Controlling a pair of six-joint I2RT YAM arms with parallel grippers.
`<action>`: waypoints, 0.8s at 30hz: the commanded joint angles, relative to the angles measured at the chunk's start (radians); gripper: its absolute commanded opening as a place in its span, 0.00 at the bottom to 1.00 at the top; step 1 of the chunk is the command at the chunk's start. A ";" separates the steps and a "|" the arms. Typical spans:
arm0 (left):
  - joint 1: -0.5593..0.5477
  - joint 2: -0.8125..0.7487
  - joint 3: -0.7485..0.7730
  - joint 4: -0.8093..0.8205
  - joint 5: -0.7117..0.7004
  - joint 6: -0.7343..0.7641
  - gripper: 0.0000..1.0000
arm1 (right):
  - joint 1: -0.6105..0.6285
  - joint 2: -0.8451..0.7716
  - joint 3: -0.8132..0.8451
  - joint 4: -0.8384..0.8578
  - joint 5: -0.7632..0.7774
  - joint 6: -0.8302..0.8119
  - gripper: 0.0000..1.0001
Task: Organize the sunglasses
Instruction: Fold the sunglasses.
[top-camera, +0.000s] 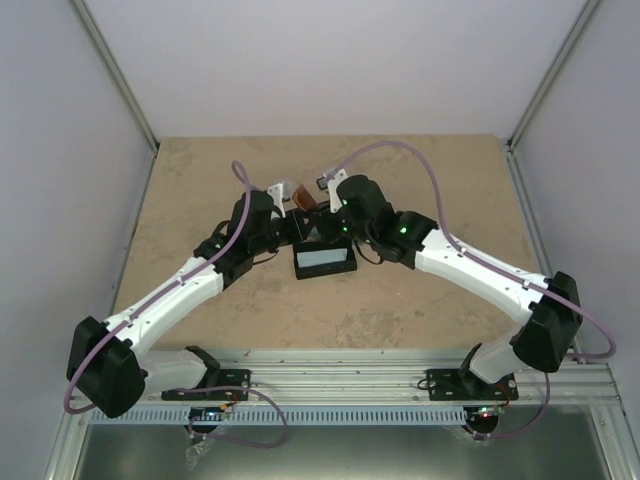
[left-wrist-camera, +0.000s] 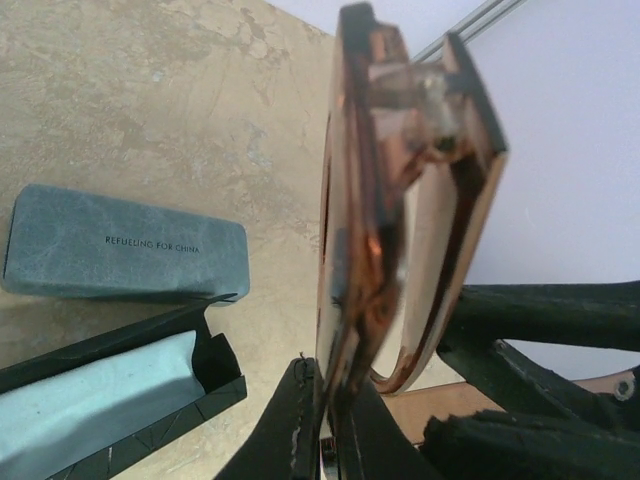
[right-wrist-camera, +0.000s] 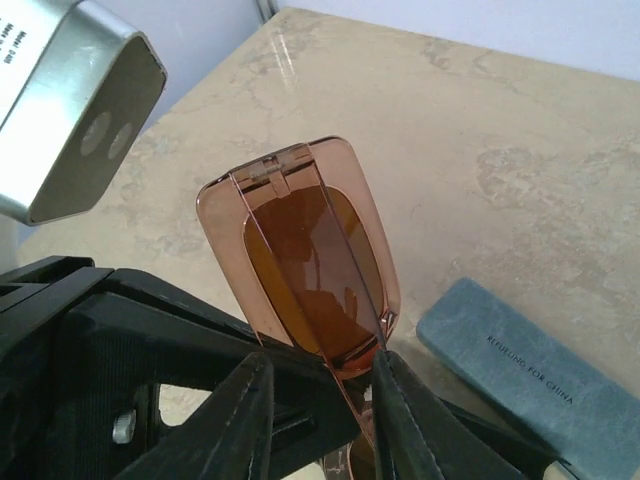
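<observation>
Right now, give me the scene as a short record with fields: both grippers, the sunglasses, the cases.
left gripper: shut on the amber sunglasses, pinching a thin edge
right gripper: part open around the same pair's lower end
amber sunglasses: held above the table by the left gripper only
black case: open on the table, light-blue cloth inside
grey-blue case: closed, lying beside the black case
</observation>
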 joint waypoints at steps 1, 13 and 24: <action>-0.002 -0.017 0.033 0.041 0.034 0.011 0.00 | -0.001 -0.028 0.030 -0.031 -0.053 -0.014 0.32; 0.033 -0.032 0.029 -0.073 -0.137 -0.103 0.00 | -0.009 -0.310 -0.219 0.036 0.222 0.124 0.30; 0.034 -0.017 0.050 -0.024 0.079 -0.069 0.00 | -0.021 -0.091 -0.070 -0.048 0.132 0.054 0.15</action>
